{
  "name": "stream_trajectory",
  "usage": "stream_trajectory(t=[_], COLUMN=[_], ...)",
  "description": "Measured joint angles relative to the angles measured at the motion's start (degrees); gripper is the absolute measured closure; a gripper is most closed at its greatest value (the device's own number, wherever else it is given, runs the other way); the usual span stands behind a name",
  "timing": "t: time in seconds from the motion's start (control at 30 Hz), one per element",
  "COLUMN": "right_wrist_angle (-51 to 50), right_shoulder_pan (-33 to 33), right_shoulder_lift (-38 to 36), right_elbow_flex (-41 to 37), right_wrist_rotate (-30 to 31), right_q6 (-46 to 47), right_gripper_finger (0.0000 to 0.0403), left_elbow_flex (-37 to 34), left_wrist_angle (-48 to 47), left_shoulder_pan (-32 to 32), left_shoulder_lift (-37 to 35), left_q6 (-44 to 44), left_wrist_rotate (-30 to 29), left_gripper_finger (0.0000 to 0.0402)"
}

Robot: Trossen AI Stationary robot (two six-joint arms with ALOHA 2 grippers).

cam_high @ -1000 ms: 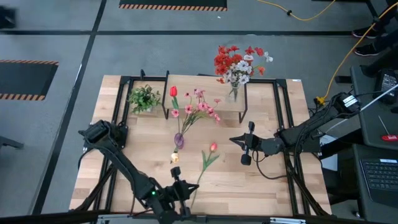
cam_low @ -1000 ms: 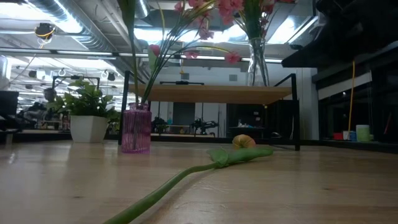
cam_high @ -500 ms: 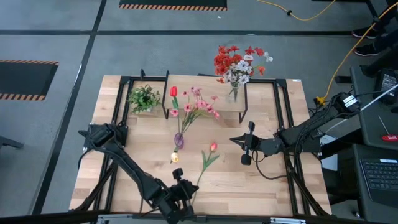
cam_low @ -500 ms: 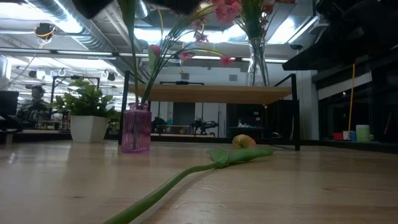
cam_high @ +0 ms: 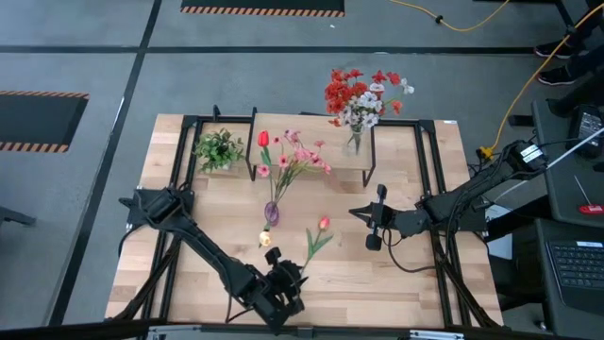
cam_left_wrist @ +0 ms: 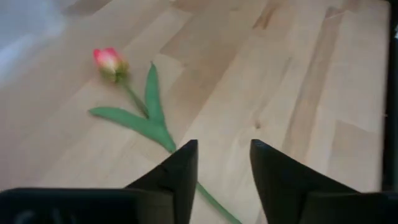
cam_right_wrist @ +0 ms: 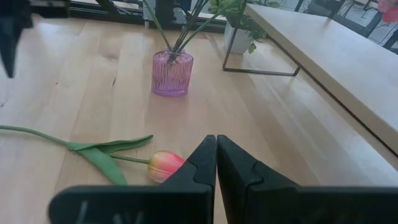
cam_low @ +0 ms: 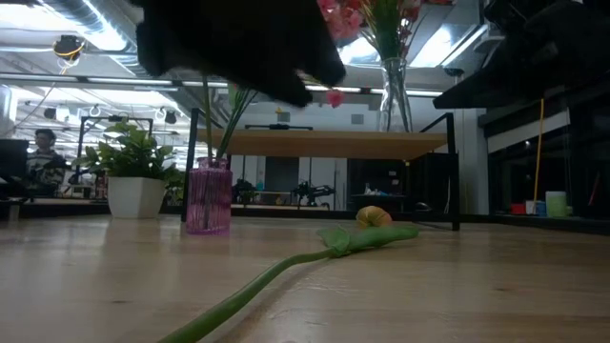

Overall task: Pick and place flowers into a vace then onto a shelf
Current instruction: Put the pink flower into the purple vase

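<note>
A single tulip [cam_high: 308,251] with a pink-red bloom [cam_left_wrist: 109,60] lies flat on the table, its stem running toward the near edge. My left gripper [cam_high: 288,280] hovers open over the stem's lower part [cam_left_wrist: 211,200], fingers on either side and apart from it. A purple vase [cam_high: 271,213] stands on the table holding pink sprays and a red tulip. A clear vase [cam_high: 355,142] of red and white flowers stands on the shelf [cam_high: 311,126]. My right gripper [cam_high: 355,214] is shut, just right of the tulip's bloom [cam_right_wrist: 165,165].
A small green plant in a white pot [cam_high: 219,150] stands at the shelf's left end. A small yellow flower head [cam_high: 265,238] lies near the purple vase. Black frame rails [cam_high: 179,170] run along the table's sides. A person [cam_low: 43,152] shows in the room beyond.
My left gripper has moved down toward the tulip's stem, and its dark body has come into the top of the low view. The pink spray in the purple vase has swung slightly to the left.
</note>
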Motion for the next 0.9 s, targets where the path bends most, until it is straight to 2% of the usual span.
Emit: stream_trajectory(t=[0.17, 0.4, 0.73, 0.9], right_wrist_angle=[-0.2, -0.5, -0.6, -0.8], right_shoulder_pan=[0.0, 0.0, 0.0, 0.0], right_shoulder_lift=[0.0, 0.0, 0.0, 0.0], right_elbow_flex=[0.0, 0.0, 0.0, 0.0], right_wrist_rotate=[0.0, 0.0, 0.0, 0.0], right_q6=[0.0, 0.0, 1.3, 1.3], right_gripper_finger=[0.0386, 0.0386, 0.0386, 0.0386], left_elbow_flex=[0.0, 0.0, 0.0, 0.0], left_wrist_angle=[-0.4, -2.2, -2.7, -3.6], left_shoulder_pan=[1.6, 3.9, 5.3, 5.3], left_shoulder_lift=[2.3, 4.5, 5.2, 6.2], left_q6=[-5.4, -11.1, -11.3, -12.8], left_wrist_rotate=[3.5, 13.4, 15.0, 18.1], left_gripper_finger=[0.0229, 0.0229, 0.0231, 0.0231])
